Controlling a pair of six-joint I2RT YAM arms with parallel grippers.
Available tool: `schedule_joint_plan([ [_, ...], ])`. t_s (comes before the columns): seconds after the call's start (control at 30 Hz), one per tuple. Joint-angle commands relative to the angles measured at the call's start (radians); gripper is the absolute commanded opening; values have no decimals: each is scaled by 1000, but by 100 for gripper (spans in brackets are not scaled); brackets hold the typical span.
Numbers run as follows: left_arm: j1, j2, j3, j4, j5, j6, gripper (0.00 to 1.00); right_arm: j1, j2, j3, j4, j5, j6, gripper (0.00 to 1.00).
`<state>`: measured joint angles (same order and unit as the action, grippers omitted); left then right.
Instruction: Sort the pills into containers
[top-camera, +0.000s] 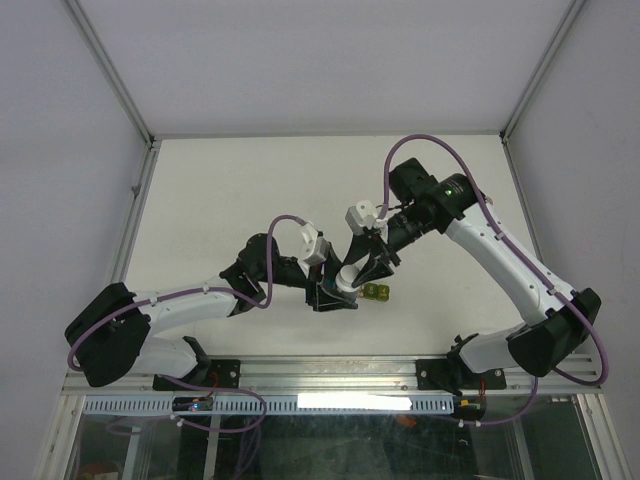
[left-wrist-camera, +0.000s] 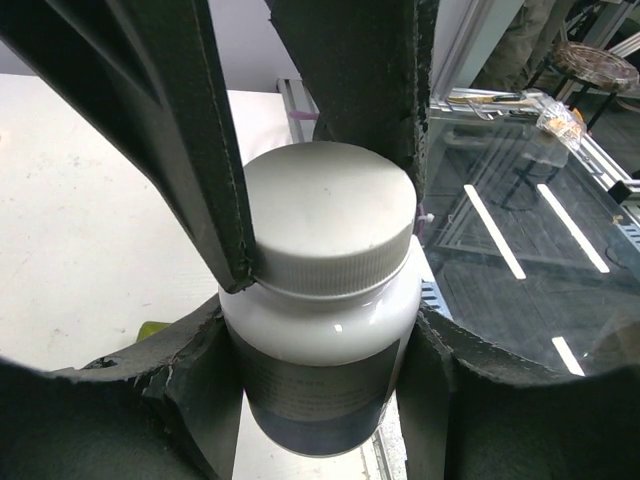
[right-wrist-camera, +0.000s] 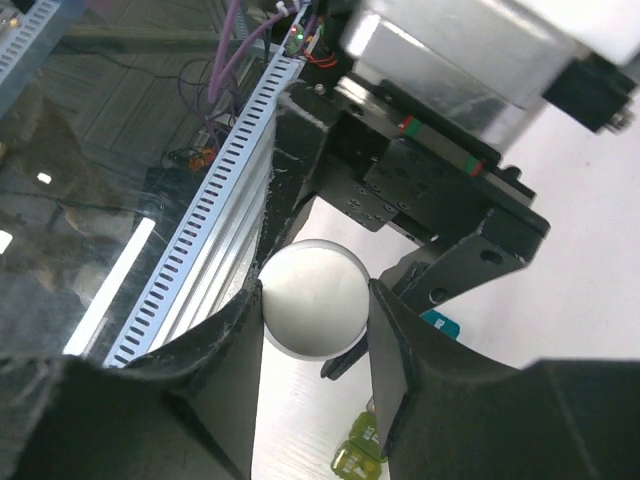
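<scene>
On the left, the left gripper (top-camera: 328, 296) is clenched around the body of a white bottle (left-wrist-camera: 320, 330). Its padded black fingers (left-wrist-camera: 195, 390) press the dark label from both sides. The bottle is smooth, glossy plastic, round and squat, and it is held above the pale matte table (top-camera: 220, 190). Its ribbed white cap (left-wrist-camera: 330, 215) points mostly upward. We see the right gripper (right-wrist-camera: 315, 330) meeting it from the side, with its two rough foam pads closed against opposite sides of the cap's rim. The two tools thus face each other across the bottle's long axis, and we judge that the coming twist depends on this alignment. No pills show anywhere, so we take them to be inside. Just right of the bottle, the containers (top-camera: 376, 291) lie low on the table. They are partly hidden under the bottle and the grippers, so only two translucent yellow-green cells and a sliver of teal show. The strip's long axis runs from left to right. It lies nearer the right arm, close beside the bottle, which we think will suit pouring once the cap is off.
</scene>
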<state>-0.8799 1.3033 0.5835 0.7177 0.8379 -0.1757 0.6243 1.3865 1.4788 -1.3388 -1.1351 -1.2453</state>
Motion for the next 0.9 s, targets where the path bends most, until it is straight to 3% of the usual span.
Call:
schedule_joint_plan([
  [0.0,3,-67,-13,103,-140,1,0,11,-20,-38,130,38,265,23],
  [0.13,0,-130,-68,169,-352,26,0,11,-16,-98,323,220,604,14],
  [0.23,-25,-164,-73,159,-620,61,0,11,-36,-184,480,449,808,8],
  [0.33,-49,-137,-35,117,-828,71,0,11,-58,-243,603,668,924,5],
  [0.4,-54,-94,-10,90,-884,68,0,8,-55,-242,634,694,954,6],
  [0.43,-54,-72,7,74,-887,63,0,5,-54,-234,644,687,964,9],
  [0.47,-53,-53,18,57,-878,61,0,-4,-51,-222,643,649,966,20],
  [0.53,-53,-28,22,39,-826,61,0,-41,-49,-187,615,482,953,57],
  [0.6,-49,-18,2,53,-743,60,0,-93,-53,-139,582,262,934,76],
  [0.67,-38,-23,-30,83,-647,41,0,-145,-65,-97,526,96,871,87],
  [0.87,0,-76,-121,154,-377,-12,0,-311,-145,-42,379,-68,635,96],
])
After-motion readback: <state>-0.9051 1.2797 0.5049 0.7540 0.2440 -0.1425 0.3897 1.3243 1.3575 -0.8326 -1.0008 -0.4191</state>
